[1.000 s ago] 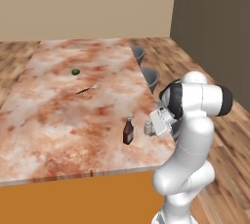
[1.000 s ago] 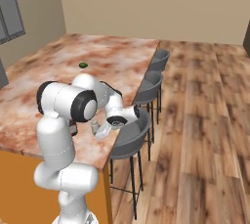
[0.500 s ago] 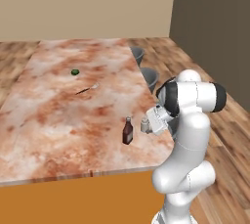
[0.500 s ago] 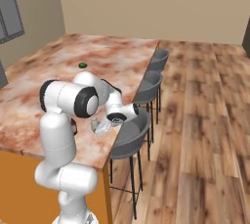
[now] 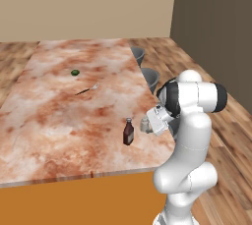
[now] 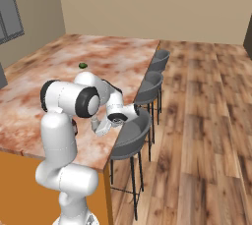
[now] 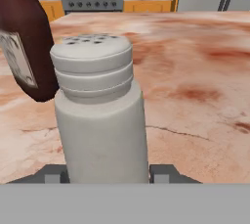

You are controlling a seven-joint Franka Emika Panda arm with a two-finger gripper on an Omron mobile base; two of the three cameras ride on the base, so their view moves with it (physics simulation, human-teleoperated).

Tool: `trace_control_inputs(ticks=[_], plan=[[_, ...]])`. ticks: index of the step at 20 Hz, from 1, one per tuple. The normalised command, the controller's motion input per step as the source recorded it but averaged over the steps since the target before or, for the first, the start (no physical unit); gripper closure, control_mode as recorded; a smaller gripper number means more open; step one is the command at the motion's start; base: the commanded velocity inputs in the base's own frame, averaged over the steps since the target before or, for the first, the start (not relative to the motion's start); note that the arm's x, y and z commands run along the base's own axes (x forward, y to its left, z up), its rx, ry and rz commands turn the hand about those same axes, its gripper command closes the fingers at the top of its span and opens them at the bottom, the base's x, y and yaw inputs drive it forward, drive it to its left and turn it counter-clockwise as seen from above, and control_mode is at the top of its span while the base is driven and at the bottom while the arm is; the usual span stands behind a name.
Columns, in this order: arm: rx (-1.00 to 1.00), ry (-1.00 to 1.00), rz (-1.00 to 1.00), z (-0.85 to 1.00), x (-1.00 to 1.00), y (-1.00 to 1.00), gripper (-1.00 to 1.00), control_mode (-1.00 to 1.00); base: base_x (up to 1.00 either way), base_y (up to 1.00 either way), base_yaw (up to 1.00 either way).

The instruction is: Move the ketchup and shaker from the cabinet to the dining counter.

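Dining counter, near right edge. The gripper has eased its jaws slightly apart since the earlier frame; they flank the upright shaker loosely, contact uncertain. The ketchup stands just left, its pale label unreadable. Far off: green item, utensil. Stools line the right side.
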Motion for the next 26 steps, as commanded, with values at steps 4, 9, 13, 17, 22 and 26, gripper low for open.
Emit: trace_control_inputs(ticks=[4,9,13,17,22,26], plan=[[0.0,0.0,0.0,-0.01,-0.11,0.0,-1.0,-1.0,0.0,0.0,0.0],[0.0,0.0,0.0,0.01,-0.27,-0.04,-1.0,-1.0,0.0,0.0,0.0],[0.0,0.0,0.0,0.06,-0.38,-0.14,-1.0,-1.0,0.0,0.0,0.0],[0.0,0.01,-0.01,0.2,-0.33,-0.21,-1.0,-1.0,0.0,0.0,0.0],[0.0,0.04,-0.13,0.34,-0.27,-0.2,-1.0,-1.0,0.0,0.0,0.0],[0.0,0.08,-0.18,0.43,-0.24,-0.2,-1.0,-1.0,0.0,0.0,0.0]])
